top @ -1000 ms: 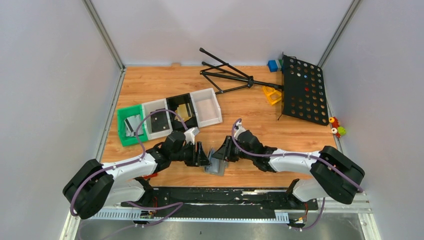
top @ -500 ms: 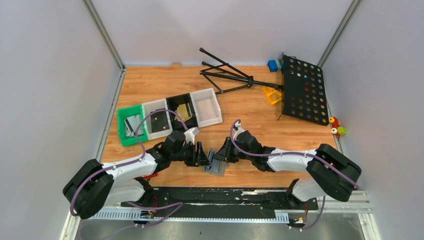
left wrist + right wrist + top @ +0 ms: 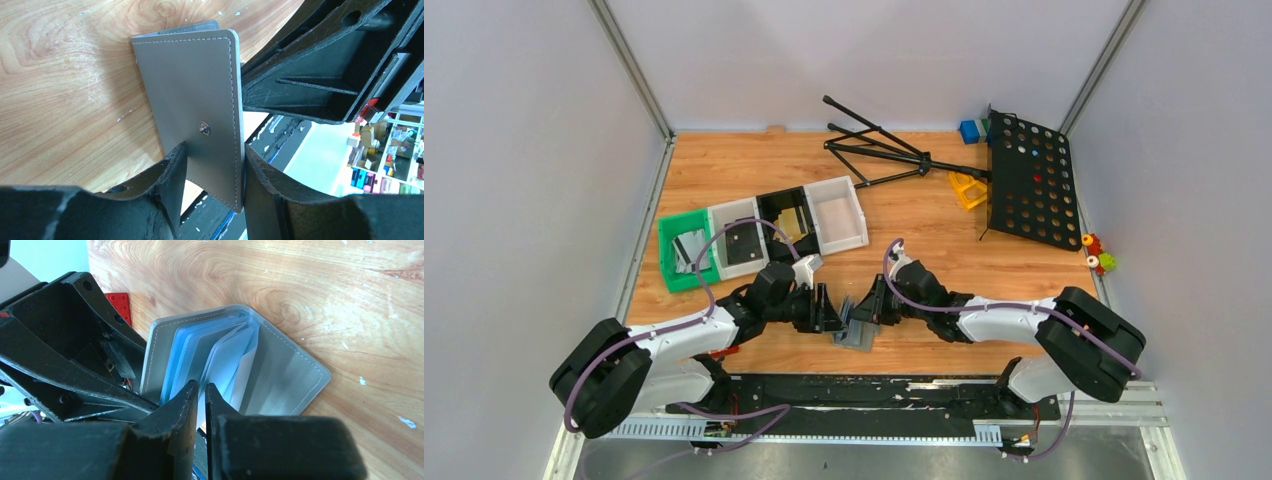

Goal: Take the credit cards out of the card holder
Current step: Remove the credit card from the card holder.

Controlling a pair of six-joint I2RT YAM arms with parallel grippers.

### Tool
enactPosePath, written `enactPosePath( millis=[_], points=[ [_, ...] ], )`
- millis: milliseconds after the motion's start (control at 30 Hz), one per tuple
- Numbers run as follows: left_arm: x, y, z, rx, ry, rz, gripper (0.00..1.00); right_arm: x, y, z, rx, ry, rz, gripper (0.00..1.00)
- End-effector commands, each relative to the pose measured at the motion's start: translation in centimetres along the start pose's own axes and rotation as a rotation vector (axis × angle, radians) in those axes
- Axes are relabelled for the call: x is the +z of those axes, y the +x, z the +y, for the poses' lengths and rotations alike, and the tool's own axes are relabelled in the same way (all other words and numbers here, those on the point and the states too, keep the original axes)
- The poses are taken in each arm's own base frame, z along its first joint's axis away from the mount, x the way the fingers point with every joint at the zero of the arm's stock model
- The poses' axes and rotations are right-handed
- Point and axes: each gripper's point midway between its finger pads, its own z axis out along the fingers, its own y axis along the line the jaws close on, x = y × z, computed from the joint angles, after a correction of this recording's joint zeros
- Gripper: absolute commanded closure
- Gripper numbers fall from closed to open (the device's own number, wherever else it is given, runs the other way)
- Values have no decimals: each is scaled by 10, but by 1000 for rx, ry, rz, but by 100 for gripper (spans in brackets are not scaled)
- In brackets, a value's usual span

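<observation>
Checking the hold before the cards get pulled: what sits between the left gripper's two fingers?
The card holder. Its grey outer cover, snap stud facing the camera, stands upright between the left gripper's fingers. This shows in the left wrist view.

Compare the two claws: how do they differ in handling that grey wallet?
The left gripper stands wide, still closing around the grey cover of the wallet; the right gripper is nearly closed. The left one works the outside; the right one reaches among the clear inner sleeves, and whether it pinches one is unclear. Both are black and meet at the wallet.
</observation>
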Motion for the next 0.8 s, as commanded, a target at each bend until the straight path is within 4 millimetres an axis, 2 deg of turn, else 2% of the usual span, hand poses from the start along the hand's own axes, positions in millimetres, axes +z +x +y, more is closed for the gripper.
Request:
enactPosePath(
  millis=[0, 100, 233, 767],
  points=[
    [-1, -2, 2, 15, -1, -14, 52, 3, -7, 12, -14, -28, -6, 89],
    [-2, -1, 4, 14, -14, -15, 54, 3, -7, 11, -13, -23, -6, 92],
    [-4, -1, 4, 12, -10, -17, 65, 2, -7, 9, -15, -14, -5, 100],
    [-13, -6, 11, -23, -16, -43, 82, -7, -11, 10, -46, -21, -5, 100]
  ],
)
